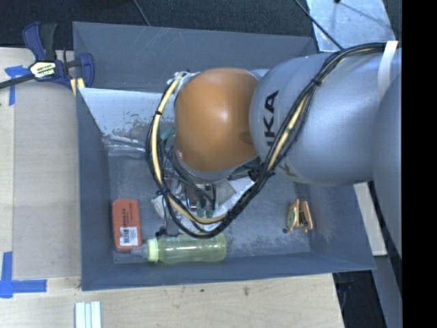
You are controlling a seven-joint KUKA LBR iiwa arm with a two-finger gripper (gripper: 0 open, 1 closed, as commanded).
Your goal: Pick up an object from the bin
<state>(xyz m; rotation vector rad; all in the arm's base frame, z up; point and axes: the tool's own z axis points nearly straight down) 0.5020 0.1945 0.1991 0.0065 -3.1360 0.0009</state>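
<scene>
Bin [205,50] of grey metal, with sloping walls and a flat floor that carries a few loose things. The silver arm [328,115] comes in over the right wall and covers much of the floor's far half. At its wrist sits a rounded orange cover [215,118], over the middle of the floor, with black and yellow cables [154,145] looping down its left side and under it.

Below the cover the pincer [194,207] hangs low over the floor's middle, wrapped in wiring. I cannot tell whether it is open or closed, nor whether anything is in it.

Nearest to it is a pale yellow-green bottle [191,249], lying on its side along the near wall, cap end pointing to the left wall. It lies just beside the pincer, on the near side. I cannot tell whether they touch.

An orange-red block [125,224] with a white label lies in the near left corner, just beside the bottle's cap. A clear wrap [126,142] lies crumpled against the far left corner. A white scrap [239,185] shows from under the cover's right side. A small brown thing [299,216] lies near the right wall, well apart from the rest.
</scene>
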